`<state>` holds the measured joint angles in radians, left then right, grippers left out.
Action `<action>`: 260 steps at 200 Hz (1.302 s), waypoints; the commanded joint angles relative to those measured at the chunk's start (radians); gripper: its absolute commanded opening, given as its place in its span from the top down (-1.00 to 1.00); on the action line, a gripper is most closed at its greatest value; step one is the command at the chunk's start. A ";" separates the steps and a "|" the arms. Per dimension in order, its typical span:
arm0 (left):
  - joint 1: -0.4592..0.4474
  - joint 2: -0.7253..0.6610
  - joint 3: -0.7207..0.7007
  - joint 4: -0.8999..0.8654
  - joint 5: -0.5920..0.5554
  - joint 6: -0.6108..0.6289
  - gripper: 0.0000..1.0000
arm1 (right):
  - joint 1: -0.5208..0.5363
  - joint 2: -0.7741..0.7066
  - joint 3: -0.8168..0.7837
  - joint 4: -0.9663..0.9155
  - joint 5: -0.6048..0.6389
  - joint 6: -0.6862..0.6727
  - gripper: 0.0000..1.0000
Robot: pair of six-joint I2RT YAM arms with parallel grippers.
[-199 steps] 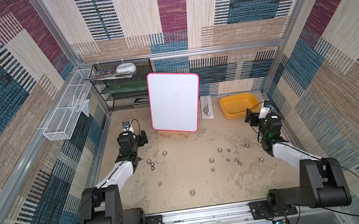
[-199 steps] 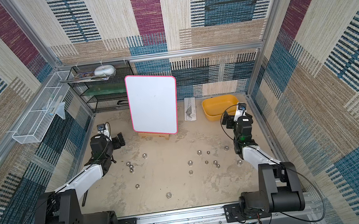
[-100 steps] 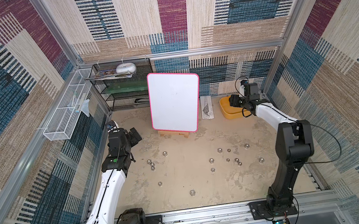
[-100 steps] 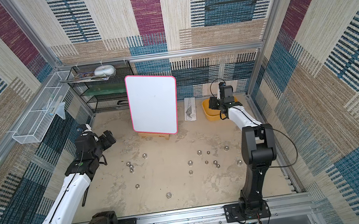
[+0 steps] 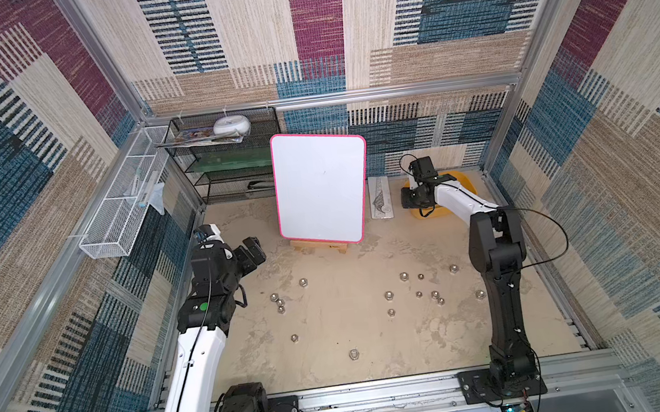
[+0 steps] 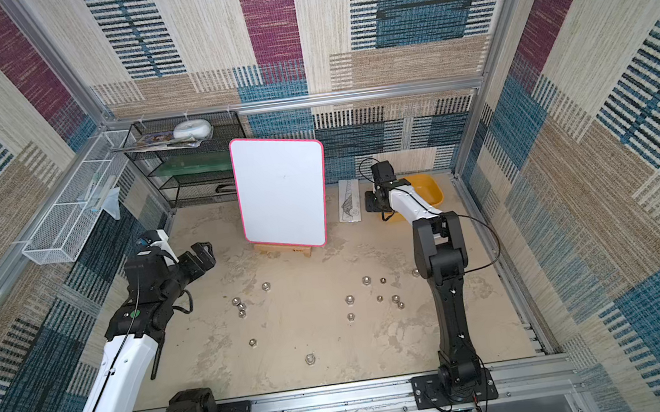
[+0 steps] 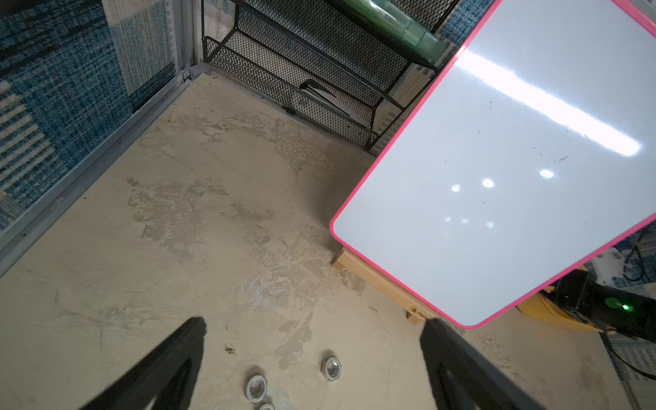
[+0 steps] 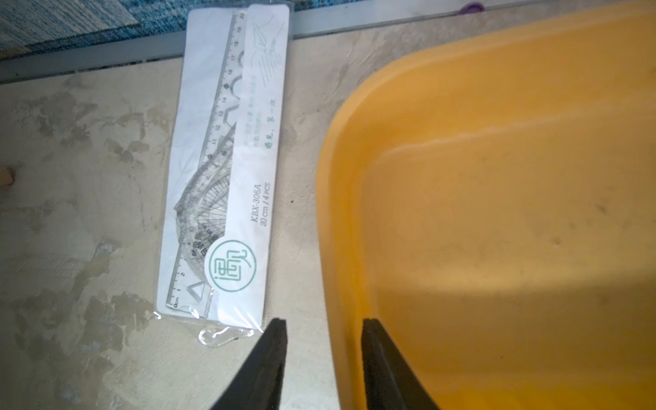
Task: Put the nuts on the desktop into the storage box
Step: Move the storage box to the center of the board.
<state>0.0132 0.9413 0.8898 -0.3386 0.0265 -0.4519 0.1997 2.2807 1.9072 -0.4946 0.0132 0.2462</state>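
Jaws of my right gripper [image 8: 323, 321] stand partly apart, astride the rim of the mustard-yellow storage box [image 8: 497, 184]; one finger [image 8: 269, 358] hangs on the outer side, over the desktop [image 8: 88, 213], and the other on the inner side, over the box's floor; a strip of beige shows between the outer finger and the rim, so I have nothing clamped; whether the inner pad touches the box's wall I cannot tell. The box sits in the back right corner of the desktop, just beside a packaged ruler set [image 8: 227, 177], and my right arm reaches across it in both top views.

My left gripper [image 7: 314, 324] is spread wide and empty, raised clear of the desktop to the left of the pink-edged whiteboard [image 5: 320, 187]; three hexagonal nuts lie on the surface below the gap between its fingers, untouched. The nuts [image 5: 389, 294] are scattered over the middle and front of the desktop, a small cluster toward my left arm and more toward my right arm's base; all of these lie well apart from the box.
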 commanded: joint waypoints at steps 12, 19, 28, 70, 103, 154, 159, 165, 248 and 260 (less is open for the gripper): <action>-0.005 -0.006 0.009 -0.004 0.035 -0.019 -1.00 | 0.015 -0.003 -0.016 -0.037 0.008 0.046 0.44; -0.008 -0.007 0.012 -0.001 0.036 -0.018 -1.00 | 0.019 -0.010 -0.029 -0.035 0.007 0.059 0.48; -0.011 -0.002 0.015 0.000 0.034 -0.012 -1.00 | 0.025 -0.026 -0.052 -0.027 0.002 0.077 0.54; -0.029 -0.003 0.026 -0.004 0.023 -0.010 -1.00 | 0.076 -0.147 -0.223 0.031 -0.049 0.209 0.86; -0.041 -0.007 0.020 -0.010 0.010 -0.006 -1.00 | 0.154 -0.244 -0.372 0.082 -0.060 0.309 0.91; -0.069 -0.009 0.009 -0.009 -0.001 -0.001 -1.00 | 0.323 -0.320 -0.531 0.094 -0.021 0.486 1.00; -0.071 -0.009 0.008 -0.010 -0.004 0.002 -1.00 | 0.343 -0.325 -0.539 0.089 -0.012 0.502 1.00; -0.074 -0.011 0.007 -0.013 -0.008 0.005 -1.00 | 0.364 -0.327 -0.542 0.081 -0.002 0.521 1.00; -0.112 -0.045 -0.003 -0.063 -0.018 0.009 -1.00 | 0.492 -0.329 -0.558 0.057 0.044 0.638 0.71; -0.121 -0.047 -0.005 -0.071 -0.020 0.007 -1.00 | 0.493 -0.340 -0.538 0.050 0.064 0.614 0.41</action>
<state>-0.0967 0.9001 0.8883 -0.3832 0.0193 -0.4557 0.6868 1.9362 1.3518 -0.3607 0.1543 0.8040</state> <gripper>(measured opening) 0.998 0.157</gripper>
